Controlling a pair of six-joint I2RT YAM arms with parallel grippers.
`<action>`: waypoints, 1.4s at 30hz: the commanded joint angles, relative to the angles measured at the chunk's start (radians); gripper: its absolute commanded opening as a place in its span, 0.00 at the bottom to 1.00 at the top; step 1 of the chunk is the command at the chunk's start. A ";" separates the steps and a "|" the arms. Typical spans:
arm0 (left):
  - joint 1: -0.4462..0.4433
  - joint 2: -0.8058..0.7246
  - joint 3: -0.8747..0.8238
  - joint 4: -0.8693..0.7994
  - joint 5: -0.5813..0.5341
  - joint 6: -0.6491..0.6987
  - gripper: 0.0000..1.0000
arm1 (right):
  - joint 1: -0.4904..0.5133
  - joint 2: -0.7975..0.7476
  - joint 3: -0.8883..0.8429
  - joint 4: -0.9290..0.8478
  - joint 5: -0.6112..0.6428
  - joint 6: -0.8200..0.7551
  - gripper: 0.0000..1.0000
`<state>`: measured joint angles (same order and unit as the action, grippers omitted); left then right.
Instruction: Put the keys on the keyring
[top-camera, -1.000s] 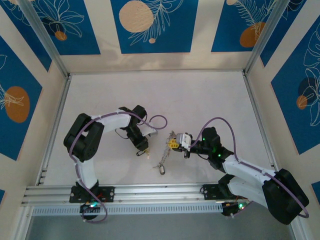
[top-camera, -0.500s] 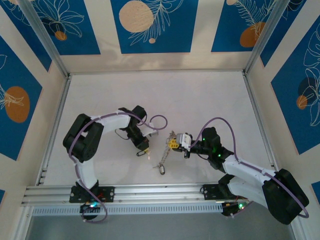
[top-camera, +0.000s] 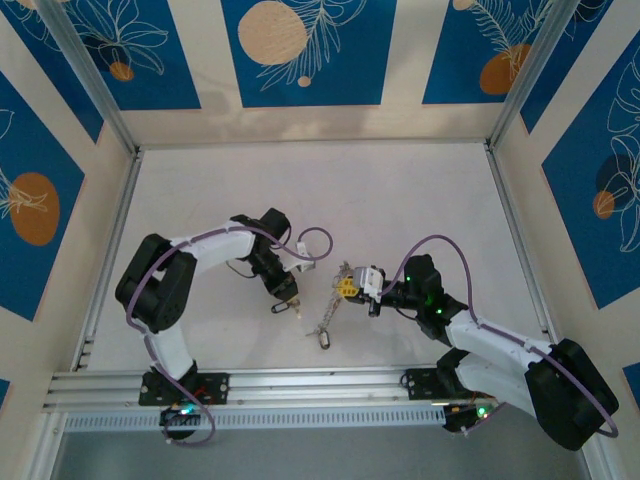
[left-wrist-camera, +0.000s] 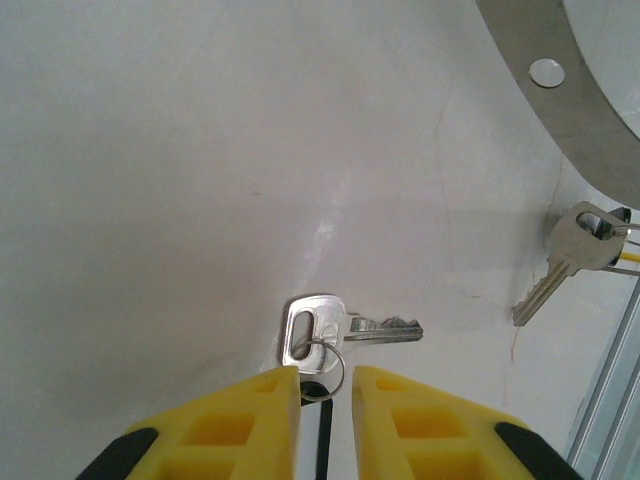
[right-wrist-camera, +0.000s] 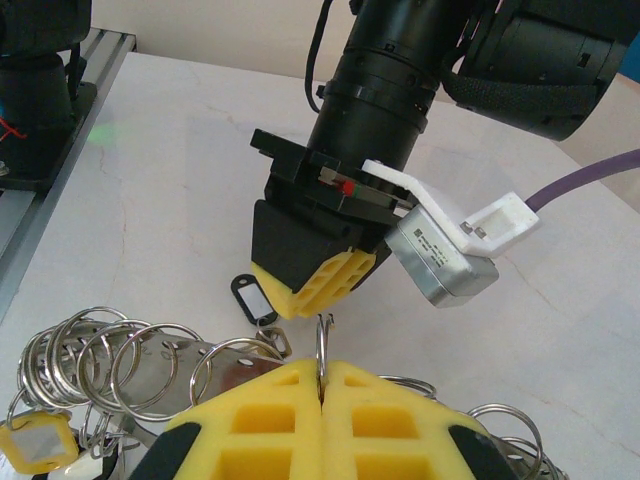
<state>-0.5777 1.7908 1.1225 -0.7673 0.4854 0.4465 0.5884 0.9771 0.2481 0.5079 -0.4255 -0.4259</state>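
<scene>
Key (left-wrist-camera: 322, 326) lies blade pointing right on the bench (left-wrist-camera: 180, 150), loop (left-wrist-camera: 342, 368) half hidden between the left gripper's (left-wrist-camera: 327, 385) barely parted jaws; right gripper (right-wrist-camera: 322, 372) clamps what seems the keyring (right-wrist-camera: 321, 338).

Bright, even, diffuse light; shadows soft and faint. A pale glare streak lies on the table (left-wrist-camera: 325, 225) just ahead of the left pincer (left-wrist-camera: 326, 378), its near fingers blurred; the keyring (right-wrist-camera: 320, 340) glints sharp just above the right pincer (right-wrist-camera: 322, 374), whose tips are soft-focused.
</scene>
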 joint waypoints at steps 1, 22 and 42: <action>0.013 0.020 -0.007 -0.020 -0.014 -0.007 0.26 | -0.004 -0.023 -0.007 0.041 -0.015 0.009 0.00; -0.145 -0.328 -0.334 0.328 -0.281 0.273 0.39 | -0.005 -0.024 -0.007 0.048 -0.009 0.008 0.00; -0.217 -0.337 -0.478 0.570 -0.399 0.399 0.32 | -0.007 -0.049 -0.025 0.068 -0.002 0.015 0.00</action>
<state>-0.7860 1.4425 0.6521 -0.2234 0.1074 0.8223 0.5865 0.9451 0.2325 0.5159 -0.4248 -0.4191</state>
